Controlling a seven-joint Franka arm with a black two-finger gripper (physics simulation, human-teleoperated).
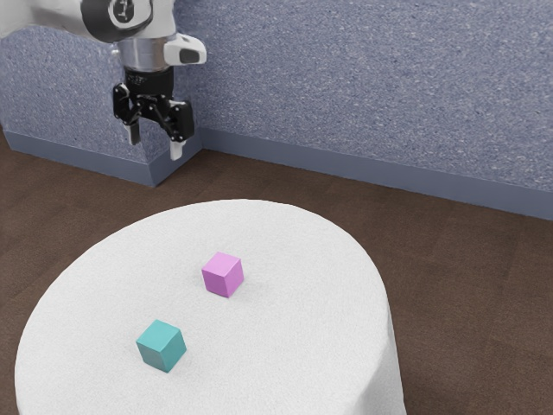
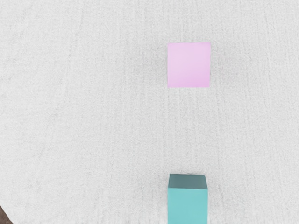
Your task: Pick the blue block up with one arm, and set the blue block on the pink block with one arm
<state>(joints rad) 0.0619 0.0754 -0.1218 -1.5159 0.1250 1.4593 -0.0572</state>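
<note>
Our gripper [image 1: 155,145] hung in the upper left of the exterior view, high above the table [image 1: 346,259], with its fingers pointing down and spread wide and nothing between them. We judged that this height and open stance suited a start. Neither block had been grasped, and the spread left room to come down over two sides of a cube.

Moving rightward, the blue block [image 1: 162,345] sat on the white tabletop toward the lower left of that view. It lay flat on one face with a corner turned toward the camera. It looked more teal than blue to us, yet it was the one candidate. Up and to its right, with bare tabletop between them, the pink block [image 1: 223,274] rested near the table's middle, also flat, with nothing stacked on it. We reckoned that gap would let the fingers close on the blue block without nudging the pink one. Further right came bare tabletop, then brown floor [image 1: 484,285] and the speckled wall [image 1: 363,78].

In the wrist view the two blocks lined up one beyond the other. The pink block showed its top face whole, while the frame's edge cut off the blue block and hid its near part. The exterior view likewise cropped the table's front edge and most of the arm.
</note>
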